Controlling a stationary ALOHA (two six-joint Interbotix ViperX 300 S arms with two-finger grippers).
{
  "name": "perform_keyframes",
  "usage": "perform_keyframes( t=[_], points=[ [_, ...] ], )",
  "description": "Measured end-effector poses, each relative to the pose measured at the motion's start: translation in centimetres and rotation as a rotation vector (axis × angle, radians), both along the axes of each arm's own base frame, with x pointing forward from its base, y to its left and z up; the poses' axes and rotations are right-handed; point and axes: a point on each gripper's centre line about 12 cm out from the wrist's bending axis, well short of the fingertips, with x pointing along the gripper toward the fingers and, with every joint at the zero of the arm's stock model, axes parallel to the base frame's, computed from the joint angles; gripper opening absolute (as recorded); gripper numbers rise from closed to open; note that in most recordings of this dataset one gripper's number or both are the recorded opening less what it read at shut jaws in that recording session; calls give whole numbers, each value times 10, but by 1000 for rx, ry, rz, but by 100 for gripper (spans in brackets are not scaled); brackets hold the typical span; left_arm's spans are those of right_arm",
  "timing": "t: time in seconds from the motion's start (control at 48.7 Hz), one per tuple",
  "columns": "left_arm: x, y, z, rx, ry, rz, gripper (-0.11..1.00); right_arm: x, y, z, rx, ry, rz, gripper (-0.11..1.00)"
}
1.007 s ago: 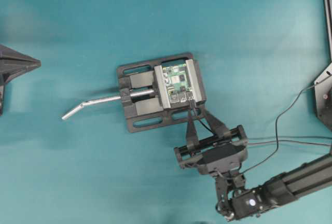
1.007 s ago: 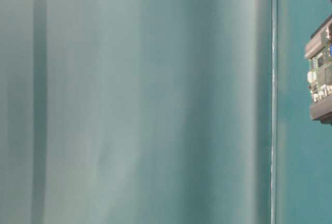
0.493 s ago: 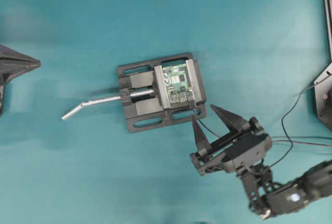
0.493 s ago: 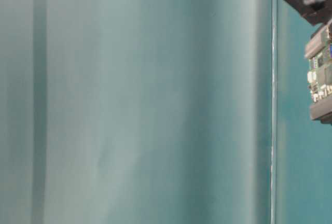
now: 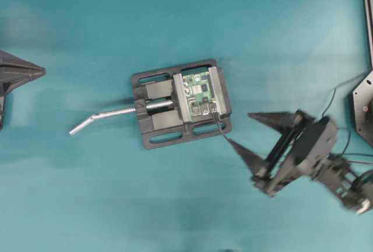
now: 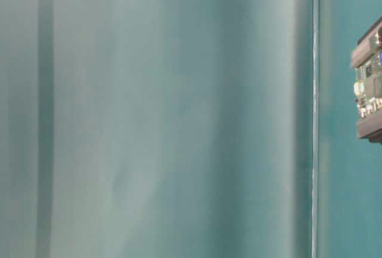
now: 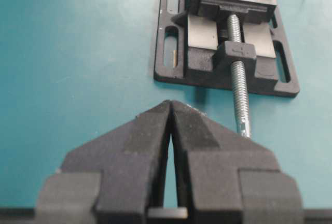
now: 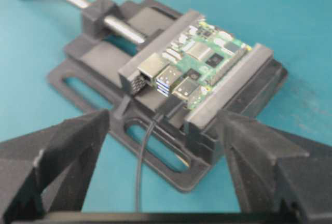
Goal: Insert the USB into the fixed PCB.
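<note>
The vise (image 5: 180,105) clamps the fixed PCB (image 5: 199,93), USB (image 8: 170,107) plugged in; right tool (image 5: 247,130) gapes wide, empty.

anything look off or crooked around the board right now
Nothing stands out. The fixed PCB sits square between the vise jaws, the USB is seated in a port, and its cable trails off loosely.

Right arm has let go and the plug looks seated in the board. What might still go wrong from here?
1. The cable trails from the USB straight between the open right gripper fingers; withdrawing carelessly may snag it and tug the plug.
2. From these views, full seating in the fixed PCB cannot be confirmed; the plug may be partway in.
3. In the overhead view one fingertip sits close to the vise; a swing might clip it.
</note>
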Motion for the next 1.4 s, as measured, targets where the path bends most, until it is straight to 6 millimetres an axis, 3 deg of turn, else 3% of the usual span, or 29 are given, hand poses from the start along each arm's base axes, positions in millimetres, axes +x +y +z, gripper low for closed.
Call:
perform_keyframes(
  t=[0.308, 0.575, 0.843, 1.007, 1.254, 1.397],
  points=[
    [0, 0, 0, 0, 1, -2, 3, -57, -33, 15, 70, -41, 218, 87],
    [0, 0, -1, -1, 3, -2, 3, -109, -78, 28, 194, -193, 254, 87],
    [0, 0, 0, 0, 0, 0, 3, -148, -112, 32, 47, -293, 316, 86],
    [0, 0, 0, 1, 0, -2, 3, -158, -122, 20, 64, -283, 287, 86],
    [0, 0, 0, 0, 1, 0, 3, -155, -116, 3, 13, -183, 337, 86],
    [0, 0, 0, 0, 1, -2, 3, -144, -115, 29, -82, -182, 314, 86]
  ],
)
